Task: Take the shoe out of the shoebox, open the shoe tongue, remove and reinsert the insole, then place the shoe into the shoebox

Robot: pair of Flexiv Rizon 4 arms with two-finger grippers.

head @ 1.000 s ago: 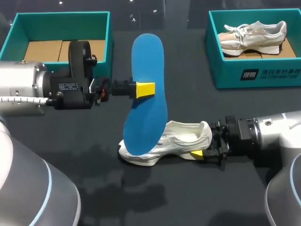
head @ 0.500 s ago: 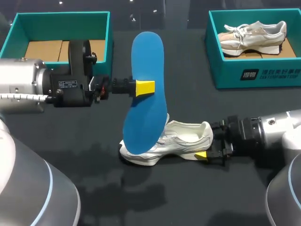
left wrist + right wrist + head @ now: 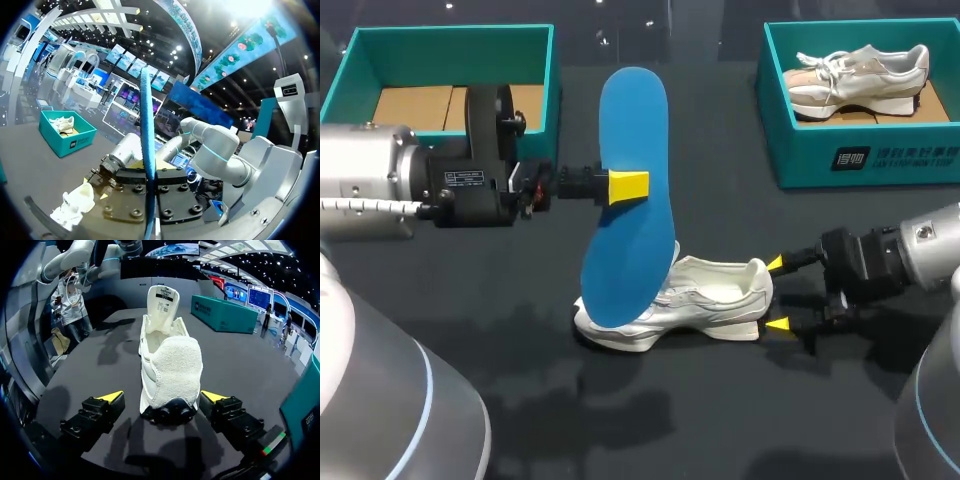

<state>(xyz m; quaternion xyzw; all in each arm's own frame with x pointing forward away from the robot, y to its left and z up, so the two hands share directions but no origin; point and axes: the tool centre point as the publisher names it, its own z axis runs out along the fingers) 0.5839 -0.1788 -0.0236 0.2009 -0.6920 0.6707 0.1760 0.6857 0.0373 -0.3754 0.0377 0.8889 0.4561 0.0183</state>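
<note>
The dark table (image 3: 720,160) has free room in the middle and along its near edge. At the far left corner stands the left box (image 3: 450,36), open, with cardboard inside. At the far right stands the right box (image 3: 860,160) with a second shoe (image 3: 860,70) in it. The blue insole (image 3: 632,200) stands upright, pinched by the left gripper (image 3: 628,187), with its lower end in front of the shoe (image 3: 705,300), which stands on its sole at the table's middle. The right gripper (image 3: 777,294) is spread wide, one finger on each side of the heel, not touching. Half a second ago it was clamped on the heel; the insole has not moved.
</note>
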